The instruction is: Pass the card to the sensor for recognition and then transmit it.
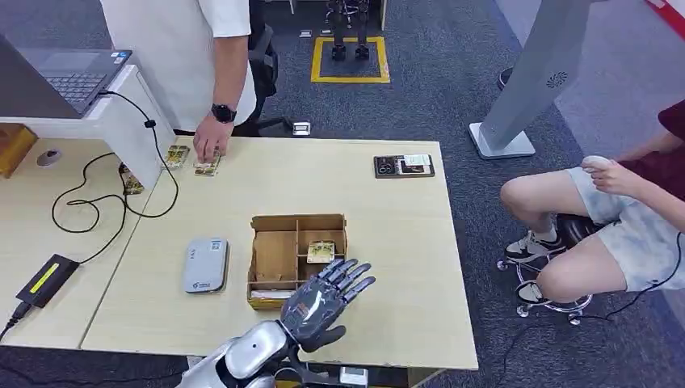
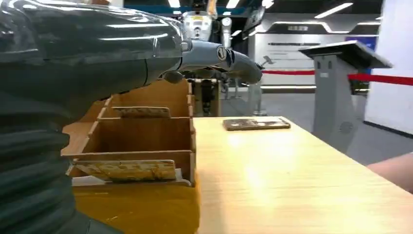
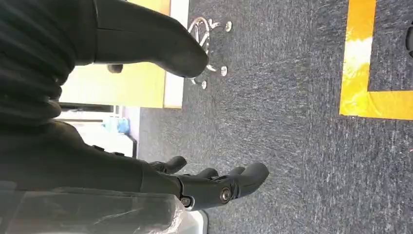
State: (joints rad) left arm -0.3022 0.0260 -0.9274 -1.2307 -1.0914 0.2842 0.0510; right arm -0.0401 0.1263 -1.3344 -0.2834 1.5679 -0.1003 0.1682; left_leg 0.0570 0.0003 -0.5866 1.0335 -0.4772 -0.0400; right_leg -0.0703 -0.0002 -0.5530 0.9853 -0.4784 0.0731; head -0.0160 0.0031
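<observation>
Card (image 1: 321, 251) lay in the far-right compartment of the cardboard box (image 1: 275, 257) at mid-counter; left hand (image 1: 327, 297) hovered over the box's near-right corner, fingers spread, holding nothing; right hand (image 3: 214, 183) hung by the floor, fingers loosely apart, also holding nothing. Grey sensor (image 1: 205, 264) sat just left of the box, flat on the counter (image 1: 404, 242).

Risks, as I judged them: compartment walls were tight around the card, so wide fingers could jam on the dividers or drag the light box instead of lifting the card; a flat card gave little edge to pinch, so slip likely; another card (image 2: 127, 169) stood in a nearer slot, easy to grab by mistake; a person's hand (image 1: 212, 145) worked cards at the far edge, so keep any sweep short.
</observation>
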